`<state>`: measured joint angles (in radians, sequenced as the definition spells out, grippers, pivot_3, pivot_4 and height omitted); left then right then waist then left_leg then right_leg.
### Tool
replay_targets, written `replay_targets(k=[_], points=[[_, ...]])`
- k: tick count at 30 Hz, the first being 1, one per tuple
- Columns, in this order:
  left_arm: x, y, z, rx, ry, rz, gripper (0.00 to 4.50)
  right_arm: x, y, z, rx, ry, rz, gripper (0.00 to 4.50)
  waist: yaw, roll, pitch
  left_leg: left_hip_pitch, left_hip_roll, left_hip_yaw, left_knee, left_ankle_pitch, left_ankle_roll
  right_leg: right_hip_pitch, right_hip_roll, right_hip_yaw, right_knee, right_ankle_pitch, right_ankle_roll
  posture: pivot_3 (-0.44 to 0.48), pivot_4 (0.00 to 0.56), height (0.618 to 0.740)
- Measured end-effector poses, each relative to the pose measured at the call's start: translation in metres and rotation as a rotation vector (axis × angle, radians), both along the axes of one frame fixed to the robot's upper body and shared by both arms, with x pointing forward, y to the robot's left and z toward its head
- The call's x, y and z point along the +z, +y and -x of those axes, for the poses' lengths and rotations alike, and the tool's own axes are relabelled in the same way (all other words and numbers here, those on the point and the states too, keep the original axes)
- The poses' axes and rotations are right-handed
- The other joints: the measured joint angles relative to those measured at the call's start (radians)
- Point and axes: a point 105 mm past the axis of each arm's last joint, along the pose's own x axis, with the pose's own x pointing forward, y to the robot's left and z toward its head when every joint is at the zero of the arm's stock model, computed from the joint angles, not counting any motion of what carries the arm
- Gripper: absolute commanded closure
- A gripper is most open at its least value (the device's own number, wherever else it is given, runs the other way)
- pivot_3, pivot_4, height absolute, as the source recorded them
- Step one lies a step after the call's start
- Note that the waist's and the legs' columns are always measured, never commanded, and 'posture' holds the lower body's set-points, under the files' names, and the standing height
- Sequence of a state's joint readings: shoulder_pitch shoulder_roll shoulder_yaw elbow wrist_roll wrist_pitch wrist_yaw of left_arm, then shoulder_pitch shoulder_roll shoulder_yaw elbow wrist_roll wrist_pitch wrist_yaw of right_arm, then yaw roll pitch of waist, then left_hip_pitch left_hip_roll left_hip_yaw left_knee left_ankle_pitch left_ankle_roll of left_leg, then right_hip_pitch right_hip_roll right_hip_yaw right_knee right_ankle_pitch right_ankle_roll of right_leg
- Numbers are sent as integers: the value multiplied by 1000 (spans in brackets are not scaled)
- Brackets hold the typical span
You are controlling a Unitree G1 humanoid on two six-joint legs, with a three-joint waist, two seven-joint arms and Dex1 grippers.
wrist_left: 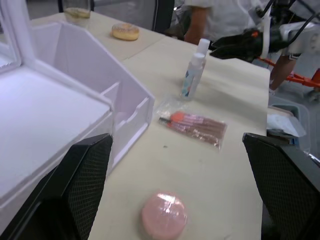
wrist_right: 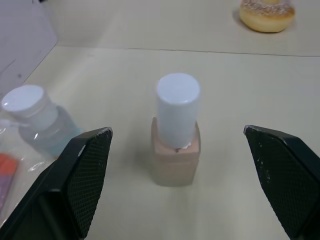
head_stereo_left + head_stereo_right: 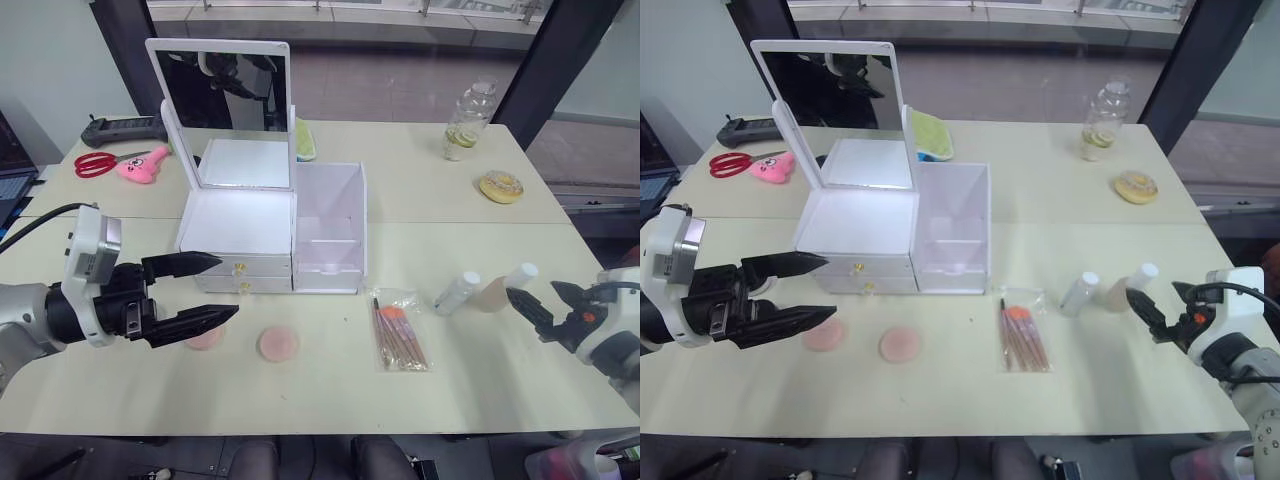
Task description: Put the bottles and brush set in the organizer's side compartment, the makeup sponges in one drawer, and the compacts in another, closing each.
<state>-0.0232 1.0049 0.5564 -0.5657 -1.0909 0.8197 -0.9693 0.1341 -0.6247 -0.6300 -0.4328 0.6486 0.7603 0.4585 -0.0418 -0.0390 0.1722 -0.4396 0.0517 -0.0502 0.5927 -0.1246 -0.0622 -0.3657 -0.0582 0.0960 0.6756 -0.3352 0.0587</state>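
Standing upright just beyond the right gripper (image 3: 540, 305), fingers spread and holding nothing: beige bottle (image 2: 176, 150), white cap on top. Clear bottle (image 3: 457, 292) just beside the beige one, on its organizer (image 3: 270, 225) side. Brush set (image 3: 400, 332) on the table between those bottles and the organizer's front. Both drawers shut. Two pink compacts (image 3: 277, 343) in front of the drawers. Left gripper (image 3: 215, 288) spread wide, empty, over the nearer-left compact (image 3: 205, 338).

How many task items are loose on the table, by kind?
Slim bottles: 2, the clear one and the beige one
Pink compacts: 2
Brush set: 1
Total: 5
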Motion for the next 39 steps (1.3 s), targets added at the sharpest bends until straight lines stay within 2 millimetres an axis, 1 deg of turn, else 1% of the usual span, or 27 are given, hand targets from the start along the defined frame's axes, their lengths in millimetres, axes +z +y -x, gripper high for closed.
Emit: replay_targets(k=[5, 12, 17, 24, 27, 30, 35, 36, 39], points=[[1, -9, 2, -26, 9, -9, 27, -10, 6, -6, -44, -9, -54, 0, -3, 2, 0, 0, 0, 0, 0, 0, 0, 0, 0, 0, 1, 0, 0, 0, 150, 740], [-1, -11, 1, -27, 18, -10, 27, -5, 24, -13, -8, -43, -64, 0, -1, 2, 0, 0, 0, 0, 0, 0, 0, 0, 0, 0, 1, 0, 0, 0, 150, 740], [-3, -12, 2, -31, 24, -13, 27, 2, 27, -19, -8, -78, -55, 0, 0, 2, 0, 0, 0, 0, 0, 0, 0, 0, 0, 0, 1, 0, 0, 0, 150, 740], [-5, -14, 4, -37, 25, -21, 27, 3, 25, -24, -22, -83, -50, 0, 0, 2, 0, 0, 0, 0, 0, 0, 0, 0, 0, 0, 1, 0, 0, 0, 150, 740], [-5, -13, 4, -34, 29, -20, 0, 2, 24, -24, -22, -82, -50, 622, -1, 2, 0, 0, 0, 0, 0, 0, 0, 0, 0, 0, 1, 0, 0, 0, 150, 740], [-6, -13, 5, -33, 33, -18, 0, 2, 24, -24, -23, -82, -50, 1693, -1, 2, 0, 0, 0, 0, 0, 0, 0, 0, 0, 0, 1, 0, 0, 0, 150, 740], [-7, -13, 5, -32, 35, -17, 0, 2, 20, -25, -41, -89, -38, 3339, -1, 2, 0, 0, 0, 0, 0, 0, 0, -1, 0, 0, 1, 0, 0, 0, 150, 740], [-7, -13, 5, -32, 35, -17, 0, 2, 20, -25, -38, -89, -39, 3501, -1, 2, 0, 0, 0, 0, 0, 0, 0, 0, 0, 0, 1, 0, 0, 0, 150, 740], [-7, -13, 5, -33, 34, -17, 0, 2, 20, -25, -37, -90, -37, 3501, -1, 2, 0, 0, 0, 0, 0, 0, 0, -1, 0, 0, 1, 0, 0, 0, 150, 740]])
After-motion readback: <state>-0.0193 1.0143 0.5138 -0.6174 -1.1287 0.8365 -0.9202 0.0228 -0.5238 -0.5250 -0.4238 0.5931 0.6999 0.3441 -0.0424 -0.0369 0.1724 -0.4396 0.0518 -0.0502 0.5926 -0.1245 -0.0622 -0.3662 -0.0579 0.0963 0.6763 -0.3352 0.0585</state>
